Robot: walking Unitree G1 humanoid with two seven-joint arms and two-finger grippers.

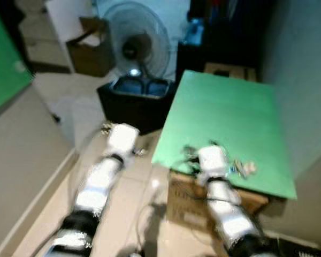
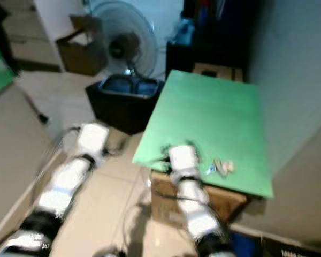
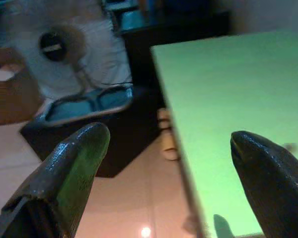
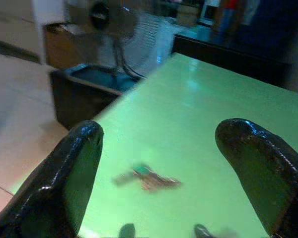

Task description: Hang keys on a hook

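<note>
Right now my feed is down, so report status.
Both grippers open, empty. Right gripper over green table, keys lying ahead. Left gripper off the table's edge.

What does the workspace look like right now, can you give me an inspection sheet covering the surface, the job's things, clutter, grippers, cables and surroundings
Surface: green board lying on a cardboard box, beside a grey wall.
Job's things: keys lie on the board near its front edge, ungrasped; hook: nothing seen.
Clutter: nothing else seen on the board.
Grippers: right gripper open, above the board with the keys ahead of its fingers; left gripper open, off the board's left edge over the floor.
Cables: a thin dark cable on the tiles beside the box.
Surroundings: standing fan, black bin below it, open cardboard carton further back, dark furniture behind; views blurred.
</note>
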